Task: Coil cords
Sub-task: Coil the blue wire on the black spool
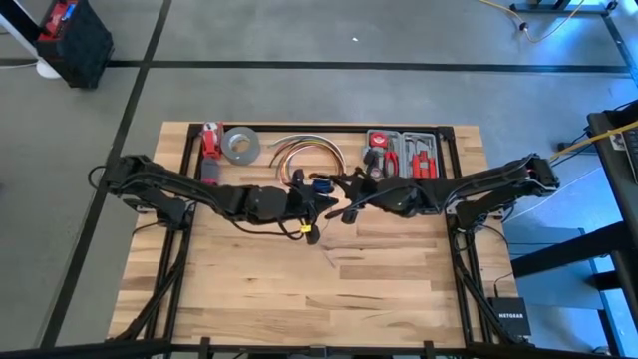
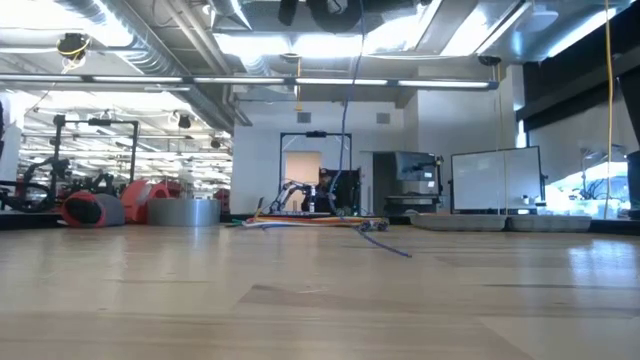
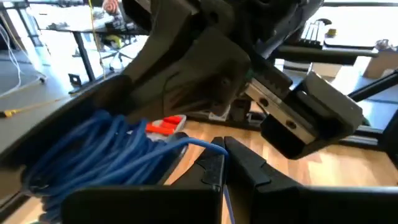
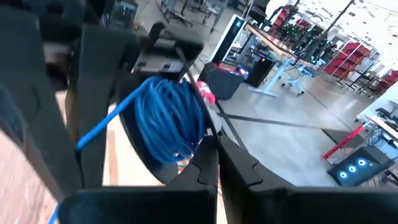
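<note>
Cord (image 3: 106,149) sits mostly wound in a blue bundle between our left gripper (image 1: 317,204) and right gripper (image 1: 351,207), toward twelve o'clock of the table (image 1: 299,279). Both jaws are closed, the left pinching the cord, the right the dark rim around the bundle; we judge only a loose tail remains.

Two dark, near-black arms, each built of chunky jointed links that narrow toward the wrist. The left arm (image 1: 189,189) and the right arm (image 1: 488,184) both have bulky rounded housings at the shoulder end, with thin black cables looping off them. The left gripper (image 3: 225,163) has flat, angular black fingers; the right gripper (image 4: 217,163) matches it. A silver metal rail shows on one gripper body.
</note>
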